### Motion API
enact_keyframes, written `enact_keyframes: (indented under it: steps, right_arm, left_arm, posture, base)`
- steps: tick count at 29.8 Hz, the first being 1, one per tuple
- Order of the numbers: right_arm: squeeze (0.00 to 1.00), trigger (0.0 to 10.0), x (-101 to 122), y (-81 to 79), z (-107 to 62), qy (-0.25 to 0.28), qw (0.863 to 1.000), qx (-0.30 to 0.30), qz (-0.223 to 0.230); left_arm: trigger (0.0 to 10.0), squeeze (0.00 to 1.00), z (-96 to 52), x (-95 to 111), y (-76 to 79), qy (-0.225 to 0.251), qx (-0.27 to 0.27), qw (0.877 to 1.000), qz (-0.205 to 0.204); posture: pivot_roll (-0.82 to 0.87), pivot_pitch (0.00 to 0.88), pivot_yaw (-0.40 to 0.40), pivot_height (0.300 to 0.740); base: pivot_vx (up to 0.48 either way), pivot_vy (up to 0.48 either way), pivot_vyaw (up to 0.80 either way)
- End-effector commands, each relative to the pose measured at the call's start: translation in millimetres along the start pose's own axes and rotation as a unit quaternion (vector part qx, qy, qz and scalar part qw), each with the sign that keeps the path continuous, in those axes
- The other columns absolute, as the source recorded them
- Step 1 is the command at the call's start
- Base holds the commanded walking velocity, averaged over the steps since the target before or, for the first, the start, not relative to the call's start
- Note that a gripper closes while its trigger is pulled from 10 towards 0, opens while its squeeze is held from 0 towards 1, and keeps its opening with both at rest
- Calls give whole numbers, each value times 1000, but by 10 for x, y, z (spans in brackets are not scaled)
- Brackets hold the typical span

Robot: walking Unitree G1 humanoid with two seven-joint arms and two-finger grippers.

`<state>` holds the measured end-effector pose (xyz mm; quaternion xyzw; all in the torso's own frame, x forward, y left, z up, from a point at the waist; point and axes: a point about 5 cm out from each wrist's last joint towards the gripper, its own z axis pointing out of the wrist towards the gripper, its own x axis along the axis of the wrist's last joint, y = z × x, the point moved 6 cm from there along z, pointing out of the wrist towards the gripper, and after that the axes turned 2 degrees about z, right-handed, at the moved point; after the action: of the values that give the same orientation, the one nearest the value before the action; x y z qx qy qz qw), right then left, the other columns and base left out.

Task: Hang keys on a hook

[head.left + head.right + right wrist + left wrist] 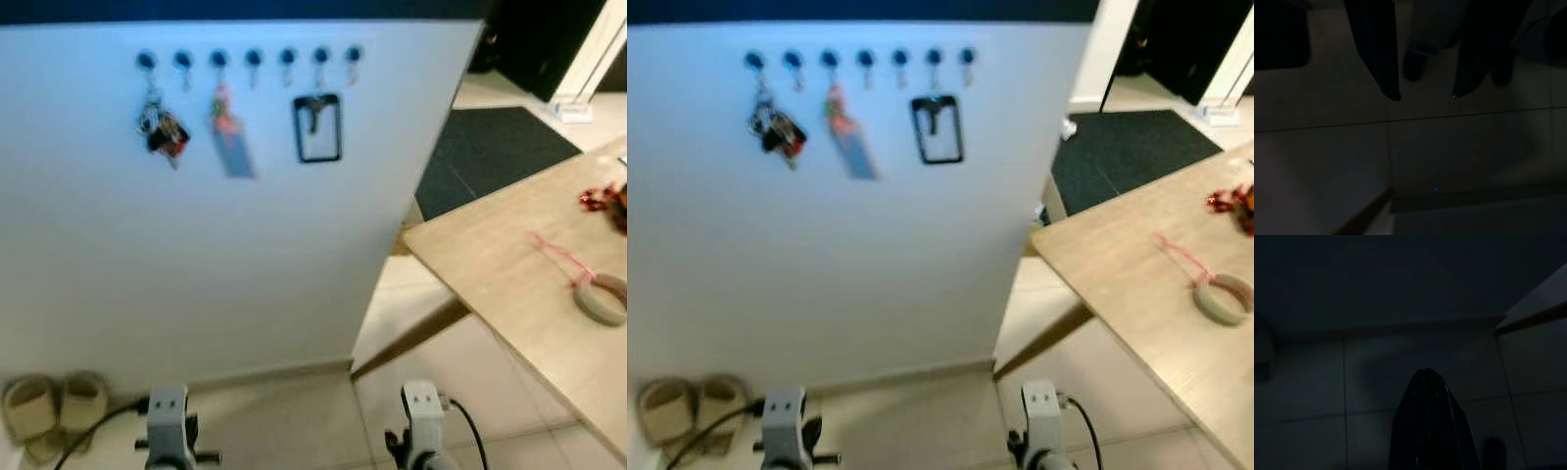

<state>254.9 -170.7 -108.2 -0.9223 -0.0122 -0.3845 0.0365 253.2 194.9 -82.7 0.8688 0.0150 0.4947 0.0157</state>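
1. facing a white wall (225,255) with a row of hooks (253,59), we see keys (160,129) already on the hook at the far left, an orange tag (229,137) on the third and a black badge holder (316,127) on the sixth.
2. our left claw (1430,382) hangs low over the tiled floor (1400,156), its fingers closed together and holding nothing we can make out; our right claw (1425,95) hangs the same way, moderately parted and empty.
3. judging from this, the task looks done or nearly so; we see no other keys on the surface (519,284), which carries a tape roll (602,297), a pink ribbon (558,257) and something red (602,199) at its far edge.
4. risk: turning or stepping here could swing an arm into the surface's corner, or a foot into the slippers (54,406) by the wall.
5. risk: the head views are blurred, so we may misjudge which hooks are free.
6. writing: none can be read; tag and badge are too blurred.
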Motion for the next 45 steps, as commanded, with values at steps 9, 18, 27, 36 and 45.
enact_keyframes:
  steps: [9, 18, 27, 36, 45]
  right_arm:
    - [0, 10000, -150, -12, -35, -20, 1000, 7, -10]
    - [0, 10000, -124, -21, -27, -18, 1000, 10, -14]
    - [0, 10000, -107, -58, -17, -17, 1000, 15, -16]
    - [0, 10000, -109, -60, -17, -18, 999, 17, -20]
    - [0, 10000, -107, -57, -16, -19, 999, 18, -23]
  left_arm:
    - [10000, 0, -32, -46, -80, 3, 28, 1000, -2]
    - [10000, 0, -35, -56, -76, 4, 26, 1000, -10]
    - [10000, 0, -50, -77, -84, 6, 28, 999, -17]
    - [10000, 0, -58, -83, -118, 6, 32, 999, -19]
    - [10000, 0, -58, -75, -119, 10, 32, 999, -19]
  posture:
    - [70, 31, -30, 740]
    - [75, 30, -38, 740]
    - [82, 35, -39, 740]
    - [83, 38, -41, 740]
    - [80, 34, -41, 740]
  base:
    - [0, 0, -585]
    - [0, 0, -800]
    - [0, 0, -800]
    - [0, 0, -800]
    - [0, 0, -800]
